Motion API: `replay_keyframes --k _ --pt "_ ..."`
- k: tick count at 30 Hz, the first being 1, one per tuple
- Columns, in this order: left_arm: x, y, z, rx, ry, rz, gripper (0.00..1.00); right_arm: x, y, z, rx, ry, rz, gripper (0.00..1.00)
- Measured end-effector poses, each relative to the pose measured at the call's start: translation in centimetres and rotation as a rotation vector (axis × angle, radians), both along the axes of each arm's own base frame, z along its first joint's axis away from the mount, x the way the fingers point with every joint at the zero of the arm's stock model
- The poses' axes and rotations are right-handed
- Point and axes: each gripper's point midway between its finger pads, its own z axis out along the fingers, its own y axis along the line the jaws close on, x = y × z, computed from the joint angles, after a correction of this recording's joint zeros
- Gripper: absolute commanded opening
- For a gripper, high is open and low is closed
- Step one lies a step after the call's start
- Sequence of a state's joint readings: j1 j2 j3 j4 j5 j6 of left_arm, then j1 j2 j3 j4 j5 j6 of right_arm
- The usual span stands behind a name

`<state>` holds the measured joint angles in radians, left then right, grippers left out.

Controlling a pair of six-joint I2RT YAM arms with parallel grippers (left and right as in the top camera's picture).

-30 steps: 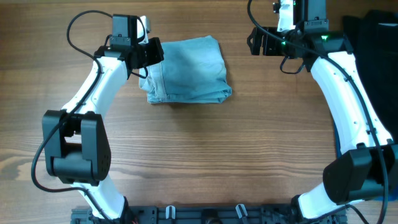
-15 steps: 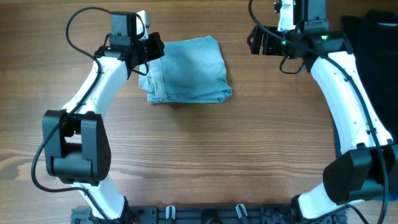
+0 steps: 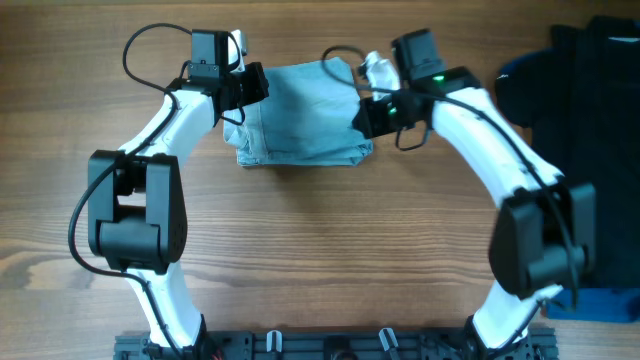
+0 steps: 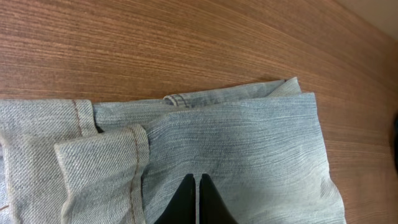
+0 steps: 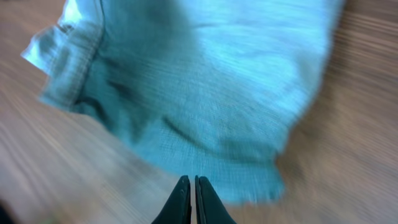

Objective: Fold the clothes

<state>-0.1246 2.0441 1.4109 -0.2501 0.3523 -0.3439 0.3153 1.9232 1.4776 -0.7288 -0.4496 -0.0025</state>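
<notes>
Both claws clenched on nothing, L claw over left edge of shorts, R claw at their right edge; shorts lie as folded bundle, rear-center of table; prob. last fold/tidy step, next needs jaws opened to pinch a hem.

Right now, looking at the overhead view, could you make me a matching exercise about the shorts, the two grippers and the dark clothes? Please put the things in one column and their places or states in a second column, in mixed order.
Things
1. shorts
2. left gripper
3. right gripper
4. dark clothes

Places or states
A. shut, at the right edge of the shorts
B. at the far right of the overhead view
C. folded, light blue, lying between the two grippers
D. shut, at the left edge of the shorts

Right pairs: 1-C, 2-D, 3-A, 4-B
</notes>
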Motion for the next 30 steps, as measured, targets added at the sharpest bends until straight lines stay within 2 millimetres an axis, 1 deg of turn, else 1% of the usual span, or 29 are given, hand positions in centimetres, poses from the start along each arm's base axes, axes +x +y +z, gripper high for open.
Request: replay_keyframes --k 1,2,5,6,8,9,12,13,16,17,18,20,21,22,23,24,25,26,27,28,29,30 --pt "0.0 0.0 0.0 -0.001 0.0 -0.001 0.04 0.2 0.5 -1.3 -0.006 -0.001 0.029 0.04" --pt "0.0 0.0 0.0 -0.001 -0.001 -0.001 0.04 0.4 0.7 -1.9 -0.008 -0.004 0.042 0.04" --pt "0.1 0.0 0.0 0.001 -0.003 0.001 0.04 0.5 0.7 -5.3 -0.029 0.035 0.071 0.04" --pt "0.1 0.0 0.0 0.002 -0.004 0.002 0.04 0.3 0.6 -6.1 -0.035 0.052 0.075 0.04" --pt "0.2 0.3 -0.7 0.014 0.003 0.011 0.04 -0.2 0.5 -8.3 -0.05 0.104 0.078 0.04" --pt "0.2 0.4 -1.7 0.028 0.019 0.018 0.04 -0.5 0.5 -9.4 -0.054 0.133 0.076 0.05" --pt "0.1 0.8 -5.0 0.054 0.069 0.032 0.04 -0.9 0.5 -10.0 -0.05 0.187 0.043 0.04" --pt "0.2 0.9 -5.6 0.064 0.07 0.036 0.04 -0.9 0.5 -10.0 -0.051 0.193 0.036 0.04" --pt "1.9 0.6 -4.6 0.065 -0.021 0.045 0.04 -1.0 0.5 -10.0 -0.051 0.201 0.027 0.04" --pt "2.8 0.6 -3.8 0.062 -0.068 0.051 0.04 -1.2 0.4 -9.9 -0.056 0.206 0.027 0.04" --pt "3.5 0.6 -2.7 0.058 -0.116 0.056 0.04 -1.9 -0.1 -9.6 -0.084 0.235 0.03 0.04" --pt "4.2 0.8 0.4 0.052 -0.186 0.067 0.04 -3.5 -1.6 -9.1 -0.16 0.286 0.038 0.04" --pt "4.3 1.0 3.3 0.046 -0.237 0.073 0.04 -3.4 -2.0 -8.4 -0.187 0.272 0.035 0.04" --pt "4.1 1.1 5.8 0.04 -0.273 0.077 0.04 -2.9 -2.1 -7.7 -0.19 0.242 0.031 0.04" --pt "3.5 1.2 8.5 0.031 -0.294 0.082 0.04 -1.5 -1.9 -5.6 -0.182 0.153 0.02 0.04" --pt "2.1 1.3 11.8 0.018 -0.309 0.084 0.04 0.4 -1.6 -2.5 -0.156 0.036 0.004 0.04" --pt "0.8 1.3 13.5 0.008 -0.287 0.083 0.04 1.6 -1.3 -0.2 -0.131 -0.051 -0.01 0.04" --pt "-0.6 1.2 13.9 0.0 -0.24 0.074 0.04 3.1 -0.8 2.9 -0.095 -0.158 -0.024 0.04" --pt "-1.9 1.1 13.3 -0.007 -0.177 0.063 0.04 4.1 -0.5 4.6 -0.074 -0.223 -0.034 0.04" --pt "-3.0 1.0 12.2 -0.006 -0.112 0.054 0.04 5.1 -0.2 5.9 -0.052 -0.28 -0.041 0.04" --pt "-4.4 1.0 9.9 0.004 -0.007 0.046 0.04 5.9 0.0 6.5 -0.04 -0.32 -0.046 0.04" --pt "-5.2 1.0 8.0 0.01 0.061 0.038 0.04 6.6 0.2 6.4 -0.033 -0.346 -0.049 0.04"
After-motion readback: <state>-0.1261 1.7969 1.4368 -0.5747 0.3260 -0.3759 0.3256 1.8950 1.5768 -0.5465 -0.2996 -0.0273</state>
